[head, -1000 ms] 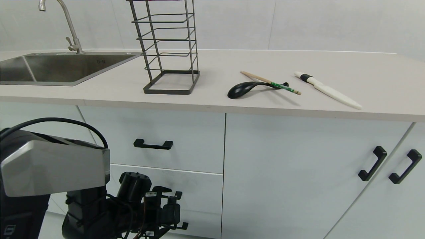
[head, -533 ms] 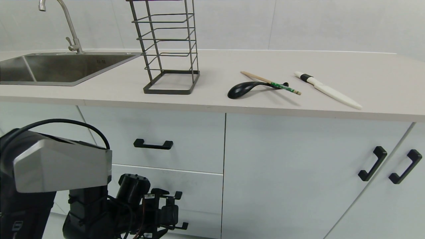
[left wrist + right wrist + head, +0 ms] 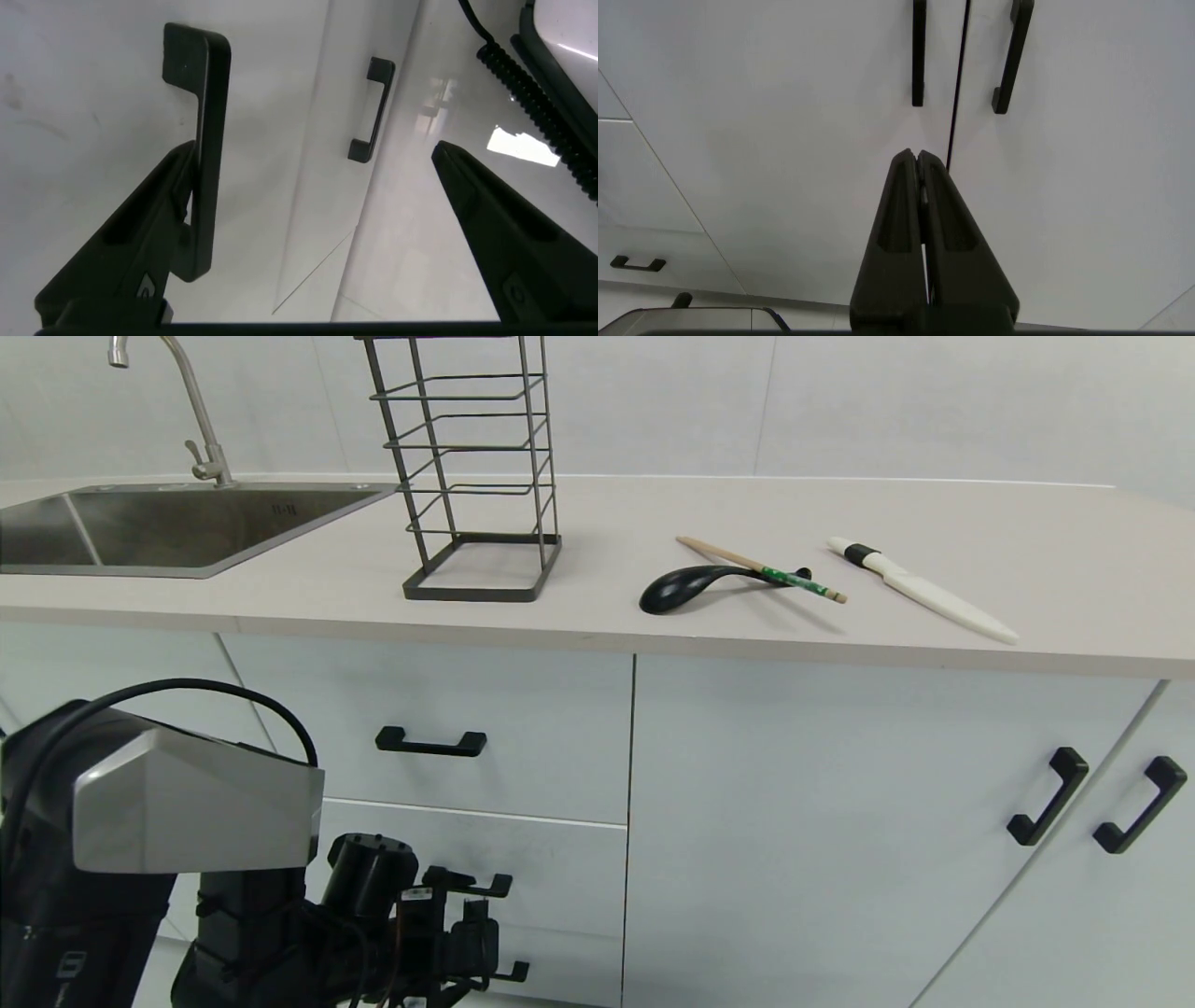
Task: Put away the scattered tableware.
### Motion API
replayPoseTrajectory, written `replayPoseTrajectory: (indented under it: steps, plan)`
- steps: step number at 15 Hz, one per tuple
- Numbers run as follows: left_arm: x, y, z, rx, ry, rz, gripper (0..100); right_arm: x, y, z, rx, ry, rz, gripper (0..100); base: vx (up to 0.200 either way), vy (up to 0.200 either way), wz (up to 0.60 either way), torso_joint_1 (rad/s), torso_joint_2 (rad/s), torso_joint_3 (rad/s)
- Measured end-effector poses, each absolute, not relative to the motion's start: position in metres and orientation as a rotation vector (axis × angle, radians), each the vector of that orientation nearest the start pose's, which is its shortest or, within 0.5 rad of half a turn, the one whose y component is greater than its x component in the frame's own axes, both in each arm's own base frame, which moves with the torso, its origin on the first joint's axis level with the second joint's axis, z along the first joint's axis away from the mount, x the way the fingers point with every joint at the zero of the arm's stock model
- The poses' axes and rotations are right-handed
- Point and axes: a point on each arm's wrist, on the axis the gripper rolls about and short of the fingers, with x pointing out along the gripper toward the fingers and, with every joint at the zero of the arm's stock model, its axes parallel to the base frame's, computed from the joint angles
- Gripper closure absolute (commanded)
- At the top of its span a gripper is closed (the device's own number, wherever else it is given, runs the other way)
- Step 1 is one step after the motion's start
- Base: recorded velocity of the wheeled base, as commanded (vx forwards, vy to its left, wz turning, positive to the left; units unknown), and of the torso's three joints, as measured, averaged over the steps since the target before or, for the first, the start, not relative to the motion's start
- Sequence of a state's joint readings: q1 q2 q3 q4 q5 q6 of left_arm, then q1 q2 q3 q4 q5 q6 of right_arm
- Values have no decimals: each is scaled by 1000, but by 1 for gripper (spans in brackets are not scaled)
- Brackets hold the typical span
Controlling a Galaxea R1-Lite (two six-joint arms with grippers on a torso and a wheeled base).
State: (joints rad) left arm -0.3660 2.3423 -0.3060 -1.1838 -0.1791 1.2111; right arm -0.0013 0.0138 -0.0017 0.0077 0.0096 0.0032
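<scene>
On the counter lies a black spoon (image 3: pixel 684 587) with a chopstick (image 3: pixel 761 569) resting across its handle. A white knife (image 3: pixel 920 589) with a black band lies to their right. My left gripper (image 3: pixel 474 930) hangs low in front of the drawers, well below the counter. In the left wrist view this gripper (image 3: pixel 313 163) is open with nothing between its fingers, and a black handle (image 3: pixel 200 159) stands close by one finger (image 3: pixel 131 245). My right gripper (image 3: pixel 922 191) is shut on nothing, facing the white cabinet doors.
A tall wire rack (image 3: pixel 474 467) stands on the counter left of the spoon, a sink (image 3: pixel 168 523) with a faucet (image 3: pixel 191 401) further left. Below are drawers with a black handle (image 3: pixel 430 742) and doors with two handles (image 3: pixel 1047 795) (image 3: pixel 1139 805).
My left arm has shifted a little to the right and its gripper has sunk slightly. The tableware on the counter has not moved.
</scene>
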Motion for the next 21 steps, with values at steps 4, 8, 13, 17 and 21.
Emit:
replayPoseTrajectory:
  steps: [4, 8, 13, 17, 21]
  plan:
    - [240, -96, -52, 1184, 446, -973, 0, -22, 0, 75, 3, 20, 8, 100, 0, 0, 0, 0, 0, 0]
    - [236, -96, -53, 1182, 449, -978, 0, -22, 0, 75, 3, 20, 8, 100, 0, 0, 0, 0, 0, 0]
    - [235, -95, -52, 1183, 448, -975, 0, -22, 0, 75, 3, 20, 8, 100, 0, 0, 0, 0, 0, 0]
    - [224, -93, -46, 1186, 389, -949, 0, -22, 0, 75, 3, 20, 8, 100, 0, 0, 0, 0, 0, 0]
    - [205, -87, -37, 1184, 373, -943, 0, -22, 0, 75, 3, 20, 8, 100, 0, 0, 0, 0, 0, 0]
